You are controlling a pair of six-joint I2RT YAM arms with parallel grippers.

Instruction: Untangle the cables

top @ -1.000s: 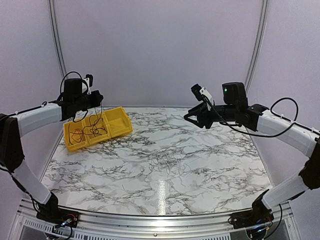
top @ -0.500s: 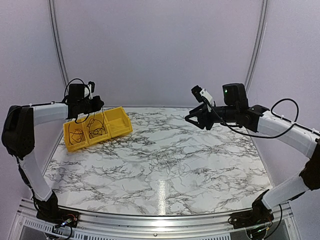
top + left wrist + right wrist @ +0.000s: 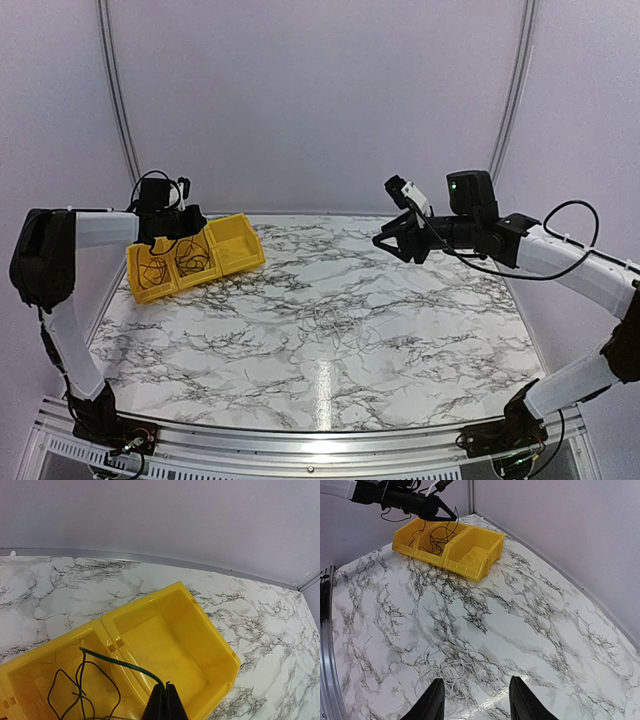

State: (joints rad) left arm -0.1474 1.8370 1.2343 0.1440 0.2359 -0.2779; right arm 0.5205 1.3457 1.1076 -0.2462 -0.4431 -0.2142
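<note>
My left gripper point(image 3: 166, 702) is shut on the end of a greenish cable point(image 3: 125, 664), which arcs down into the middle compartment of a yellow bin point(image 3: 220, 645); in the top view that gripper point(image 3: 197, 222) hovers over the bin point(image 3: 245, 255). Thin black cables point(image 3: 172, 262) lie coiled in the left and middle compartments. The right compartment holds nothing. A pale cable point(image 3: 442, 672) lies in a loose coil on the marble mid-table, also in the top view point(image 3: 335, 325). My right gripper point(image 3: 476, 700) is open and empty, high above the table point(image 3: 392, 243).
The marble table point(image 3: 450, 330) has walls at the back and sides. The yellow bin stands at the far left corner. A metal rail point(image 3: 320, 435) runs along the near edge.
My left arm has drawn in toward the bin and lowered the greenish cable into it. My right gripper has barely moved.
</note>
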